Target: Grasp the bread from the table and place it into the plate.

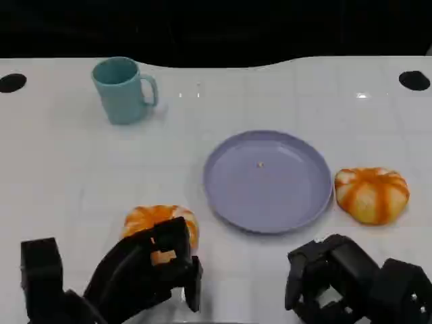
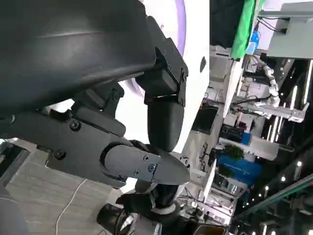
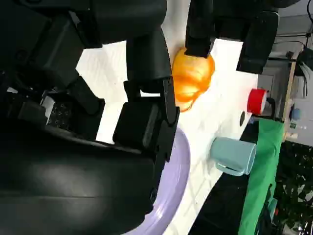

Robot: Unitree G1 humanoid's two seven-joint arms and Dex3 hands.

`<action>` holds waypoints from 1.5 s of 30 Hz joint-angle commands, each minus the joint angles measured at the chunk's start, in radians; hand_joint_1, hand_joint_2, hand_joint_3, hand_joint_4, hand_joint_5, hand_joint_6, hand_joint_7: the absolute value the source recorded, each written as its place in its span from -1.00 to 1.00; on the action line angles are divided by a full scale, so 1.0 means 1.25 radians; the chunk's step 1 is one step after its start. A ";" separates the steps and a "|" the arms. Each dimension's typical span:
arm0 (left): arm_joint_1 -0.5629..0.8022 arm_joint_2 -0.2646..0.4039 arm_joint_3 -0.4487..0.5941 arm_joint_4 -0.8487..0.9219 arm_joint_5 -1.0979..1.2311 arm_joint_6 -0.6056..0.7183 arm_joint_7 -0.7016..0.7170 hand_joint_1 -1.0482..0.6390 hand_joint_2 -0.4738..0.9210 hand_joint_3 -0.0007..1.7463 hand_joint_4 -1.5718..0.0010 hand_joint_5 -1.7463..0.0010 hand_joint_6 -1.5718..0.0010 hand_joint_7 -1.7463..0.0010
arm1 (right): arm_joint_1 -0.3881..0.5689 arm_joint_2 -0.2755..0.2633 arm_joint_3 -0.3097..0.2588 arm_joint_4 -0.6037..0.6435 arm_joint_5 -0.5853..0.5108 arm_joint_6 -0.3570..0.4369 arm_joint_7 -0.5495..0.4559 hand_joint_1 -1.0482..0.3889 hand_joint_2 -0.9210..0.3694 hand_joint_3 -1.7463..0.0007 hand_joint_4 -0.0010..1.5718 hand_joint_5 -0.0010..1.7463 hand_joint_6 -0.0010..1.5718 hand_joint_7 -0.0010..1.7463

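While the plate sits bare apart from a tiny speck near its middle, two orange-and-white bread rolls lie on the white table on either side of it. The near bread rests just off the plate's near-left rim, and the left hand reaches over it from the near side, fingers closed together, their tips crossing the roll's near edge. Whether they touch it I cannot tell — the bread looks as if it is sitting on the table, not lifted. The other bread lies just beside the plate's right rim, untouched. The right hand waits nearer than the plate, off its near-right edge, fingers curled in with nothing visible in them. A teal mug stands well beyond the plate, to its far left.

My reading: this is the approach-to-grasp step, with the grasp not yet made. Next the left hand's fingers would need to open, settle around the roll's sides and close gently — it looks soft and rounded, so a hard squeeze may dent it. Then comes a lift and a short carry toward the plate's middle, high enough to pass over the raised rim.
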 commanded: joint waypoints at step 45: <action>-0.028 0.175 0.009 -0.153 0.365 -0.273 0.191 -0.58 1.00 -0.89 0.31 0.18 0.35 0.88 | -0.007 0.009 -0.005 0.002 0.010 0.012 0.010 -1.00 0.18 -0.50 1.00 0.47 1.00 0.21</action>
